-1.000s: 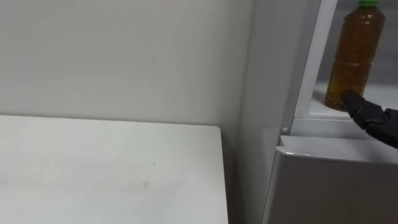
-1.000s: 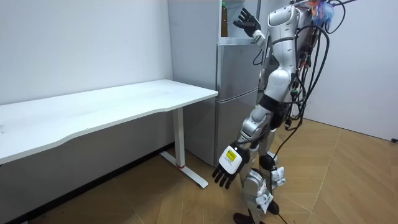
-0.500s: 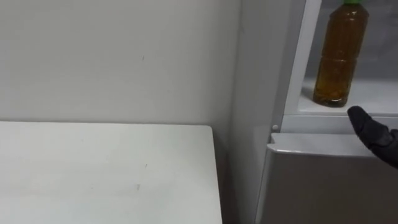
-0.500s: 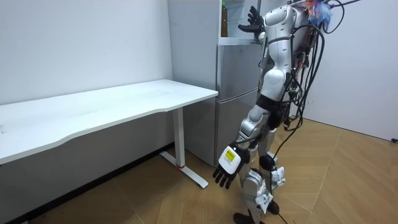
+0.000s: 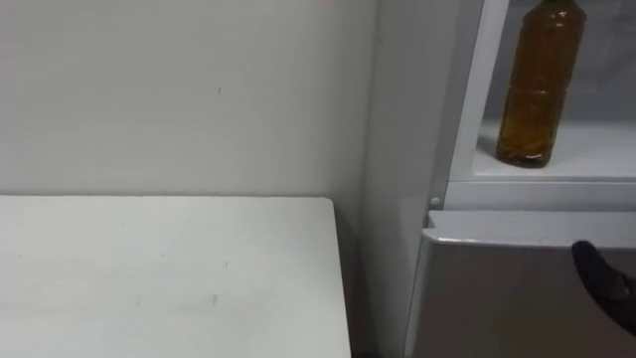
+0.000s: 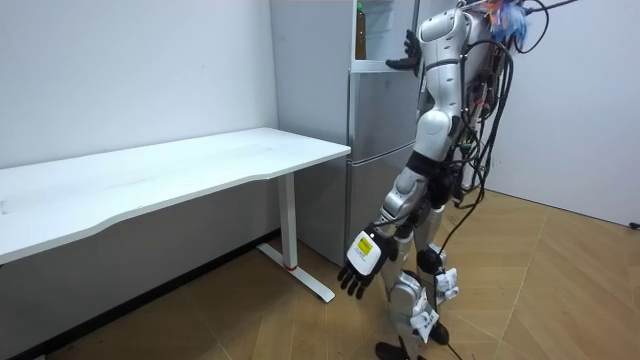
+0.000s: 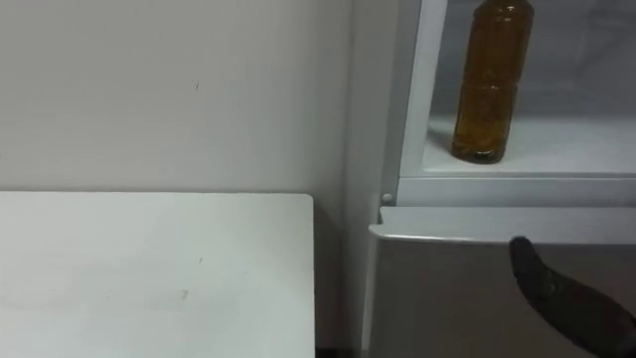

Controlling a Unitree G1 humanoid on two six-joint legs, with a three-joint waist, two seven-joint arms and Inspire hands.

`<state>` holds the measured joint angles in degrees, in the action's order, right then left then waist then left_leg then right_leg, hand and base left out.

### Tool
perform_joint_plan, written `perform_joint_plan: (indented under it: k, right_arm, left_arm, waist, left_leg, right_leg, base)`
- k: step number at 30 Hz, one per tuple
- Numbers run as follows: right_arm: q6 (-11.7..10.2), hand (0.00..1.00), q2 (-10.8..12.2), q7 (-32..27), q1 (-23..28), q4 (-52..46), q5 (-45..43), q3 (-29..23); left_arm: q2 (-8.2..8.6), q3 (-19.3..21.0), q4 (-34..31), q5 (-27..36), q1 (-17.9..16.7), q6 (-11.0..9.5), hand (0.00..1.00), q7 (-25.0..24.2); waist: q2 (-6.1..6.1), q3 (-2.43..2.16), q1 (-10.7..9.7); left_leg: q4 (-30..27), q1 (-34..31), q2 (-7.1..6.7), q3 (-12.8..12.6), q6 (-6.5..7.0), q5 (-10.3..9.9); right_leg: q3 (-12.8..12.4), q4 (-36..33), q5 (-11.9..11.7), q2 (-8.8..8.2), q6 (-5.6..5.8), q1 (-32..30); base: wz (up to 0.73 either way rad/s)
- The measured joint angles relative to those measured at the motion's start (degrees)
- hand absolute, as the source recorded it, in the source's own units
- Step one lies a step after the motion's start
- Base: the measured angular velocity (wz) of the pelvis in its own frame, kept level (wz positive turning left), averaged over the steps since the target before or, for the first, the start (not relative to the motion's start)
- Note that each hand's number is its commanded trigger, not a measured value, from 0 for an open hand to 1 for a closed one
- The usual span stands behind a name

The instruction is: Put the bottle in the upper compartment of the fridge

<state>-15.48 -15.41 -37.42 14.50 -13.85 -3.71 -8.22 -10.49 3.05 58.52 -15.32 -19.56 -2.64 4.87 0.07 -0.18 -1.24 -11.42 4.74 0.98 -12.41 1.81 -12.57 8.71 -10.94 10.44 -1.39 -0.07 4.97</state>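
A white desk [image 5: 169,273] fills the lower left of the eye views, its right edge close against the grey side wall of the fridge [image 5: 402,149], with a plain white wall [image 5: 179,89] behind it. The fridge's grey lower door [image 5: 497,298] is shut. Above it the upper compartment stands open, bordered on its left by a white frame [image 5: 489,80].

The bottle [image 5: 537,85], full of amber liquid, stands upright on the white floor of the upper compartment. It is near that floor's front edge and front left corner, just right of the frame.

The right hand [image 5: 604,283] shows in the eye views as dark fingers stretched out in front of the lower door, below the compartment's front edge and apart from the bottle. In the room view this hand [image 6: 408,50] is raised by the fridge top with its fingers spread and straight, gripping nothing. The left hand [image 6: 358,270] hangs low beside the robot's thigh, fingers loose and empty. The robot stands upright close in front of the fridge, at the desk's end.

The bottle's top is cut off by the upper edge of the eye views, and most of the right hand lies beyond their lower right corner. Whether its fingers touch the door cannot be told.
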Motion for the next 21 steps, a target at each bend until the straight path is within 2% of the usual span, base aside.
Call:
perform_joint_plan:
  k: [1, 3, 5, 9, 15, 21]
  right_arm:
    - [0.0, 0.00, 0.3, -0.4, 0.7, 1.6, 0.0, 0.0]
    - [0.2, 0.00, 0.5, -1.1, 1.2, 2.8, 0.7, 0.1]
    - [0.0, 0.00, 0.5, -2.0, 1.4, 4.5, 1.5, 0.2]
    - [0.1, 0.00, 0.9, -2.7, 2.7, 8.2, 3.7, 0.1]
    - [-0.1, 0.00, 2.2, -4.4, 2.9, 15.8, 9.4, 0.2]
    - [0.1, 0.00, 2.8, -4.4, 3.2, 25.9, 17.5, 0.2]
  left_arm:
    - [0.08, 0.0, 0.0, 0.0, 0.0, 0.0, 0.00, 0.0]
    - [0.12, -0.7, 0.0, 0.1, -0.2, 0.0, 0.00, 0.0]
    - [0.12, -1.0, -0.1, 0.1, 0.0, 0.0, 0.00, 0.0]
    - [0.30, -0.8, -0.1, -0.3, 0.0, 0.0, 0.00, 0.0]
    - [0.40, -1.1, 0.0, -0.3, 0.5, 0.1, 0.00, 0.0]
    - [0.40, -1.0, -0.2, 0.0, 0.3, 0.2, 0.00, 0.0]
  waist:
    - [0.01, -0.10, 0.0]
    - [0.38, 0.07, 0.0]
    - [1.10, -0.21, -0.4]
    - [0.93, -0.21, -0.2]
    - [-0.18, -0.02, -0.4]
    - [0.11, -0.01, -1.0]
  left_leg:
    - [0.2, 0.0, 0.00, 0.0, 0.01, -0.1]
    - [0.2, -0.1, -0.02, 0.0, 0.02, -0.1]
    - [0.1, 0.1, -0.08, 0.0, 0.02, -0.1]
    - [0.2, 0.3, -0.50, 0.0, -0.02, -0.1]
    - [0.6, 0.4, -0.51, 0.0, 0.00, -0.1]
    - [0.8, -0.1, -0.63, 0.2, 0.21, -0.2]
  right_leg:
    - [0.0, 0.0, 0.0, 0.00, 0.00, 0.0]
    - [-0.1, 0.1, 0.0, -0.01, 0.00, -0.2]
    - [-0.1, 0.3, 0.0, -0.02, 0.02, -0.1]
    - [-0.6, 0.3, 0.2, 0.06, 0.01, 0.0]
    - [-0.7, 0.4, 0.4, -0.11, 0.21, 0.0]
    - [0.0, 1.0, 0.4, -0.34, 0.44, 0.1]
  base:
    - [0.00]
    - [-0.02]
    - [0.00]
    - [-0.01]
    - [-0.01]
    - [0.02]
